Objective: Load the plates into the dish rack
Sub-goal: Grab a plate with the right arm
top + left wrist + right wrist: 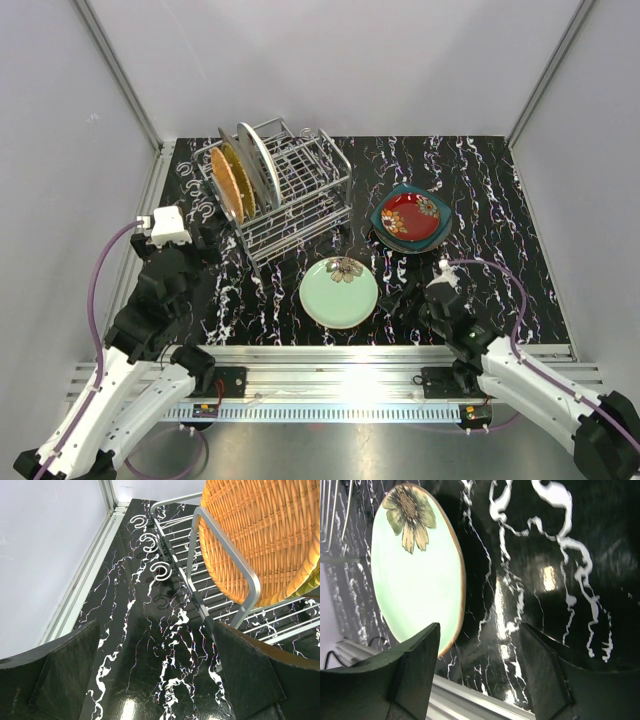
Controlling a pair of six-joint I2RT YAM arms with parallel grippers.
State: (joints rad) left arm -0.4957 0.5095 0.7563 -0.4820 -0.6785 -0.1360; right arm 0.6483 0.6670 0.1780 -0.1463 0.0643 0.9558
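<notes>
The dish rack [300, 190] stands at the back left with four plates upright in it: an orange woven plate [231, 183], a mustard-yellow plate, a grey plate [259, 165] and a white plate. The woven plate [260, 535] fills the upper right of the left wrist view, behind the rack's rail [227, 555]. My left gripper [155, 670] is open and empty over the table, just left of the rack [212, 232]. A pale green flower plate [339, 292] lies flat near the front. My right gripper [480, 655] is open at its right rim [398, 295], holding nothing. A red patterned plate [410, 214] rests on a dark teal plate [385, 222].
Three silver hooks [161, 572] hang off the rack's left side. The metal frame rail [470, 700] runs along the table's near edge, close below the right gripper. White walls close in the left, back and right.
</notes>
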